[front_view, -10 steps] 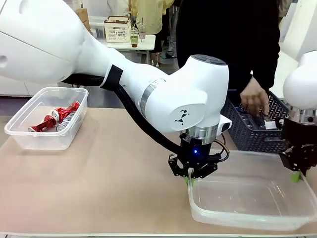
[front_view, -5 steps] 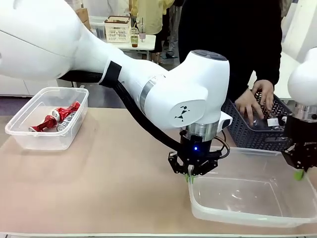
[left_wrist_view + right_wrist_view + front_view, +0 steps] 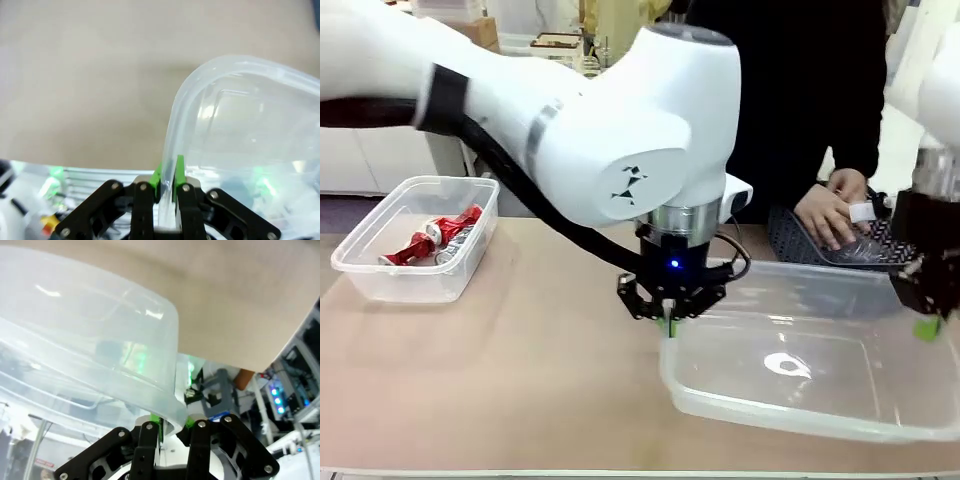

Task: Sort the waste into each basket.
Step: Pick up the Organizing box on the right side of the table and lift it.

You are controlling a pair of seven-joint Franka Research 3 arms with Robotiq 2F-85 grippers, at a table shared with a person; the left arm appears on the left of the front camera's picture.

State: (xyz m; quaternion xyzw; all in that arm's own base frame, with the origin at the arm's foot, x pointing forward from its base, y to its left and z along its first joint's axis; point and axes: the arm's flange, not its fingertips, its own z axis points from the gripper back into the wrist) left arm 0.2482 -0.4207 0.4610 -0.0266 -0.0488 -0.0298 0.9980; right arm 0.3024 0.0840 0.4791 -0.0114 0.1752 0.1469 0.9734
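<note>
Left gripper (image 3: pixel 667 322): clenched on the rim of the clear tub (image 3: pixel 790 425), at the tub's 9 o'clock corner. In the left wrist view the green pads (image 3: pixel 156 175) pinch the rolled rim between them.

Right gripper (image 3: pixel 925 325): grasping the same tub at its 3 o'clock edge. In the right wrist view the rim runs between its fingers.

The clear tub is held up at about 4 o'clock over the table (image 3: pixel 520 380), spanning the gap between the two grippers. Its base is clear of the tabletop.

A second tub (image 3: pixel 380 280) stands at 9 o'clock, well apart, with red-and-silver cans (image 3: pixel 430 240) lying in it.

The dark basket (image 3: pixel 800 245) is at 2 o'clock, just behind the clear tub. A person's hand (image 3: pixel 830 212) reaches into it, beside a see-through bottle (image 3: pixel 868 248).
</note>
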